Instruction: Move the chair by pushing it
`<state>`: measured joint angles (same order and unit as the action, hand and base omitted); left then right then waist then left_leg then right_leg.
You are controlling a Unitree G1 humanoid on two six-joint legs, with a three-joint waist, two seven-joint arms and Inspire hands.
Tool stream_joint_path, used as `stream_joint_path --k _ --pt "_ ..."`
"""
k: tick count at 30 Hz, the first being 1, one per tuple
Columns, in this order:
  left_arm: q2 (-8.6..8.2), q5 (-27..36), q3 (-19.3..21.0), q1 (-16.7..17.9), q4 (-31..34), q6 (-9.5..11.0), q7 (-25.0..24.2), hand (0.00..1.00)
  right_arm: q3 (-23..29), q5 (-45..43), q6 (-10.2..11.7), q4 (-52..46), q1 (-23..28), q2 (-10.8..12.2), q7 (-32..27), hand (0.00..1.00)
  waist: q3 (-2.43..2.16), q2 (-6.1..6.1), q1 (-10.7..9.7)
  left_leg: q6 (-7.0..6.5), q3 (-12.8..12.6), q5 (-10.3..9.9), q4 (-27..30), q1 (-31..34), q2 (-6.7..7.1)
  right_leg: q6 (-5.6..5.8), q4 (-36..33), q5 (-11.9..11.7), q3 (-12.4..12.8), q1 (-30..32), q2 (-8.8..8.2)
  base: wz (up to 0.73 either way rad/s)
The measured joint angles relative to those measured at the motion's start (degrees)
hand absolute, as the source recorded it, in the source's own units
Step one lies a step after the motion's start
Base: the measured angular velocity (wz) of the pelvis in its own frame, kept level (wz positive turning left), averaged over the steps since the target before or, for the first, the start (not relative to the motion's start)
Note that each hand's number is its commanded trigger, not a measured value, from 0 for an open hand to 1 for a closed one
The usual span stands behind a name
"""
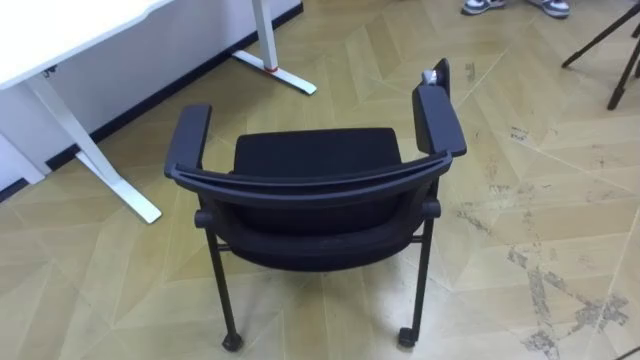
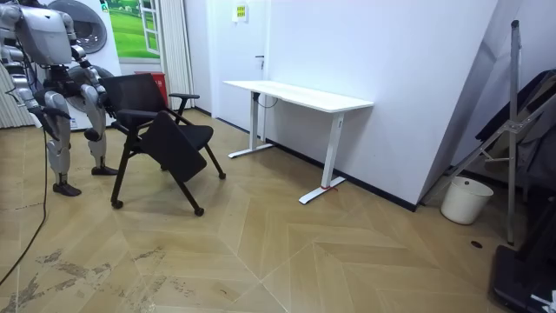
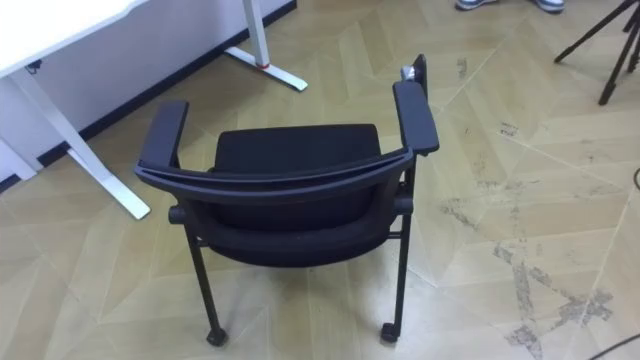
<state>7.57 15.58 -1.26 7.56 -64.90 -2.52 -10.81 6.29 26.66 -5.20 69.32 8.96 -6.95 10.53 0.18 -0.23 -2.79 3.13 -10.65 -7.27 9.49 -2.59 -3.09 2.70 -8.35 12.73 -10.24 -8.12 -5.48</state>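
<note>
Chair (image 1: 310, 190) is black, on the wood floor (image 1: 130, 290) right in front of the robot, its back toward the robot and its seat facing away. In the room view the robot stands at the far left, just behind the chair back, with a round white machine (image 2: 91, 26) behind it.

Left to right in the eye views:
- White bench (image 1: 80, 30) is left of the chair and beyond it, along the wall. One white bench leg (image 1: 100, 170) stands near the chair's left armrest (image 1: 190, 140), apart from it. A second bench leg (image 1: 270, 55) is beyond the chair's front.
- Chair seat is level and bare. The curved top rail of the back runs between both armrests.
- Two rear casters rest on the floor at the frame's near end.
- Right armrest (image 1: 440, 120) has a small grey part at its front tip.
- Right of the chair the floor carries dark grey scuff marks (image 1: 540, 270).
- Far right beyond the chair are a person's shoes (image 1: 515, 5) and dark stand legs (image 1: 610, 50).

In the room view, right of the chair: the bench against the white wall, then a white bucket (image 2: 465, 200), then a dark folded stand (image 2: 512, 130) at the far right.

Hand state, left or right: cannot tell, too small to read.
</note>
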Motion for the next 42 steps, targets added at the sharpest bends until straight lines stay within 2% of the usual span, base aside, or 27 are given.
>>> stream_joint_path --k 8,12,17,27,42 --pt "0.06 0.11 0.71 0.09 -0.33 -0.01 0.3 0.0 0.39 -0.75 -0.38 0.01 -0.15 -0.05 -4.25 0.0 -0.02 0.09 -0.06 0.0 -0.26 0.0 -0.02 -0.29 0.0 0.0 -0.27 0.0 0.38 -0.05 0.0 0.0" --pt "0.11 0.08 1.38 0.14 -0.31 -0.07 0.32 0.0 2.82 0.34 -0.69 0.0 0.02 -0.05 -8.19 0.0 0.03 -0.25 -0.31 0.0 -0.24 0.0 -0.02 -0.26 0.0 0.03 -0.28 0.02 0.4 -0.06 -0.01 0.0" --pt "0.23 0.42 2.33 0.68 -0.26 -0.03 0.64 0.0 3.4 2.3 -0.86 0.11 0.34 -0.06 -10.91 0.0 0.05 -0.62 -0.35 -0.01 -0.3 0.0 -0.02 -0.2 0.0 0.03 -0.28 0.03 0.58 0.12 0.0 0.0" --pt "0.11 0.5 3.51 1.57 -0.38 0.57 3.74 0.0 3.67 2.58 -0.45 1.93 0.13 -0.06 -10.32 0.0 -0.16 -0.26 -0.02 0.0 -0.39 0.0 -0.05 -0.06 0.0 0.02 -0.21 0.02 0.54 0.19 0.02 0.0" --pt "0.08 0.55 3.57 1.83 -0.43 0.58 4.07 0.0 3.67 2.5 0.18 1.94 0.11 -0.06 -9.24 0.0 -0.17 0.05 -0.06 0.0 -0.39 0.0 -0.06 -0.09 0.0 0.04 -0.25 0.05 0.47 0.14 0.02 0.0"
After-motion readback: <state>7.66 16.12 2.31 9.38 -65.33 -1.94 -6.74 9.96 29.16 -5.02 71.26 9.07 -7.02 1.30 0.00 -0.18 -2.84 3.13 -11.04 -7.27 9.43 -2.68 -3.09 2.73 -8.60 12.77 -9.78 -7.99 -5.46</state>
